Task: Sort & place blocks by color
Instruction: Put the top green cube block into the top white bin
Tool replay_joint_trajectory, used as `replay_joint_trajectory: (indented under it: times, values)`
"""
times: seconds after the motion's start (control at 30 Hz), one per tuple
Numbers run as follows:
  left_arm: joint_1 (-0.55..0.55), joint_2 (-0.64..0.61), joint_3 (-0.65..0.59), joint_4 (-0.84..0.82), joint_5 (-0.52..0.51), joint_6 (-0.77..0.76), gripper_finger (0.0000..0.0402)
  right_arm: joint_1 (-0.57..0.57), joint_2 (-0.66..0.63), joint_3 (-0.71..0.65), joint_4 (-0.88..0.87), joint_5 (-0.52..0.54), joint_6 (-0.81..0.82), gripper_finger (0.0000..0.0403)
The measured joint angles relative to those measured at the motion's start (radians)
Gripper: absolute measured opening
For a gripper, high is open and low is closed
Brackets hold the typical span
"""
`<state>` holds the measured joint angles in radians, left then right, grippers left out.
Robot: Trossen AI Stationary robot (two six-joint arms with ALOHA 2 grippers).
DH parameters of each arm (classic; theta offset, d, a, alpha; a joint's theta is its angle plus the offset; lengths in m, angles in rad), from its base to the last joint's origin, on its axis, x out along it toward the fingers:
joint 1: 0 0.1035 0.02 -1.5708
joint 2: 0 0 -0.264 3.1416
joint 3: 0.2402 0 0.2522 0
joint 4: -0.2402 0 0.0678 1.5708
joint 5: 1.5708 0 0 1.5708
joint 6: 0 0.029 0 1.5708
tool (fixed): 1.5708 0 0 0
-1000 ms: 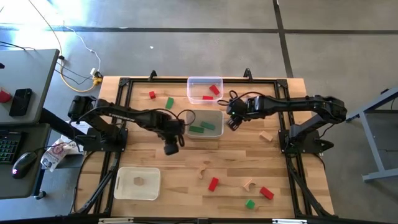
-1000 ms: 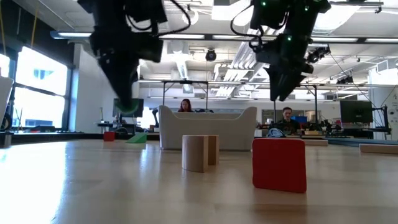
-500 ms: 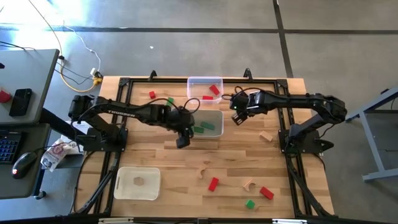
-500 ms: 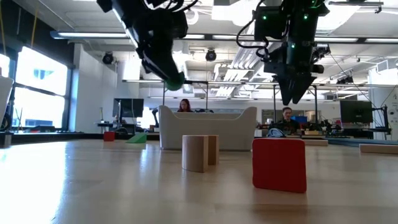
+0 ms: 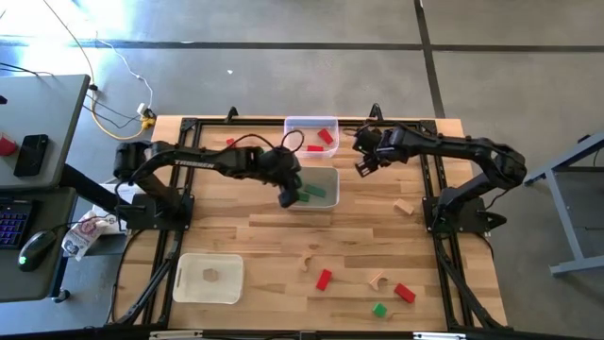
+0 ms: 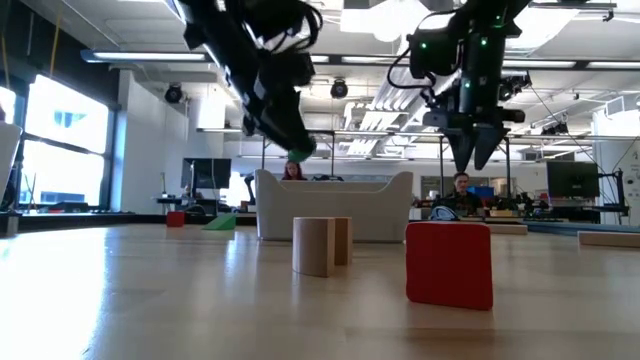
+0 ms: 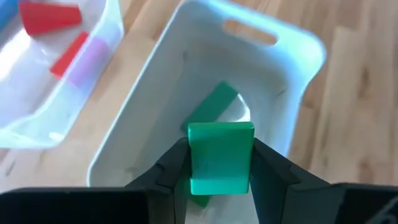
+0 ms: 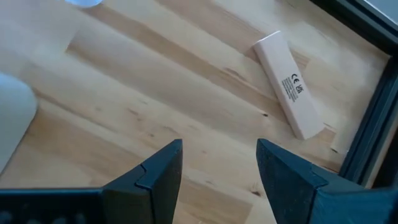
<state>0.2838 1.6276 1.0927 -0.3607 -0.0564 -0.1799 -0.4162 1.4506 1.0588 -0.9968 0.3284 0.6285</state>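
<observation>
pale wooden surface [image 5: 236, 227]: left hand [image 7: 219, 163] clamped on small green block [image 7: 220, 158], poised over white tray [image 7: 298, 87] for drop among greens; right hand [image 8: 217, 163] open, empty.

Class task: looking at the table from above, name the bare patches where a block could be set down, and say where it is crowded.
Bare wood lies between the white tray holding one wooden block and the loose red block. Another bare patch lies beside the centre tray, toward the left arm's base. It is crowded near the front right corner, where a red block, green block and wooden piece cluster.
</observation>
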Motion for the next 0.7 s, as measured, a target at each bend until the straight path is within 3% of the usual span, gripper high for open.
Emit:
replay_joint_trajectory:
  times: [0.33,0.7]
  values:
    - [0.031,0.120,-0.001,0.012,0.003,0.000,0.0122,-0.118,0.000,0.000,0.010,-0.048,-0.076,0.0193]
    - [0.030,0.134,-0.001,0.019,0.004,-0.022,0.0153,-0.235,0.000,0.000,0.019,-0.052,-0.219,0.0193]
